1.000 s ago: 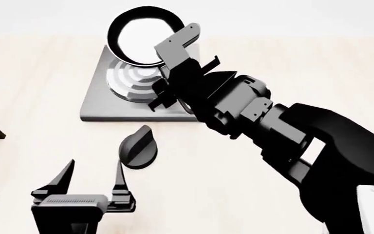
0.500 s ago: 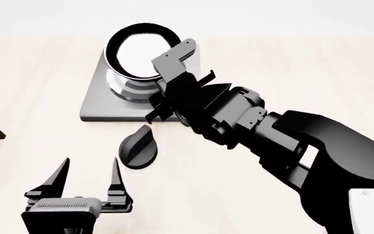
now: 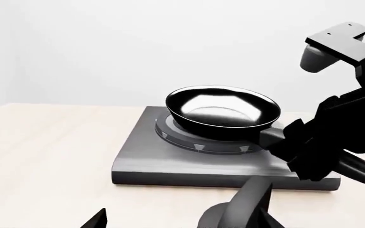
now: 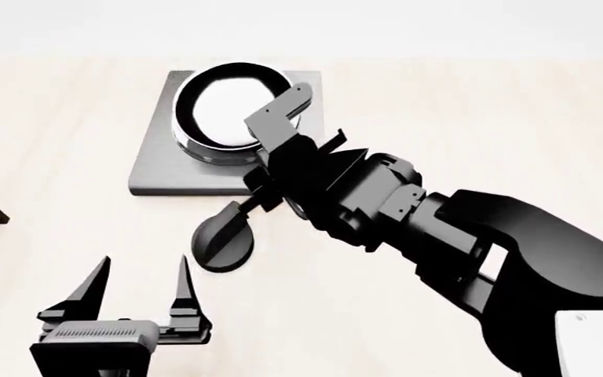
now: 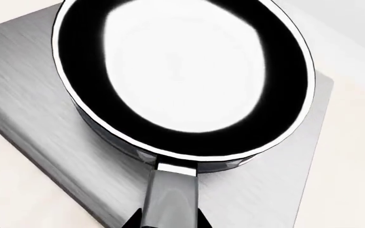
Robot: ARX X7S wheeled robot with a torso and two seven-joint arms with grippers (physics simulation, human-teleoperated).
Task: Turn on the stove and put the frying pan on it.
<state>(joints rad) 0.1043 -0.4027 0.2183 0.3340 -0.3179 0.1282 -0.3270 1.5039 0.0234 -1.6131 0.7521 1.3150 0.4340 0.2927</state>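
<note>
Black pan [image 4: 228, 106] sits on the stove [image 4: 160, 165] at upper left, right fingers [image 4: 270, 161] pinching its handle [image 5: 167, 199], left fingers [image 4: 139, 294] spread.

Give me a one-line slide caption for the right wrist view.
Frying pan sitting on the stove, its handle running back toward the right gripper.

Black frying pan [image 5: 182, 80] with a glossy pale inside, dark-grey brushed stove [image 4: 160, 157] with silver burner rings, black knob [image 4: 224, 239], pale wood-grain table [image 4: 60, 118]
</note>
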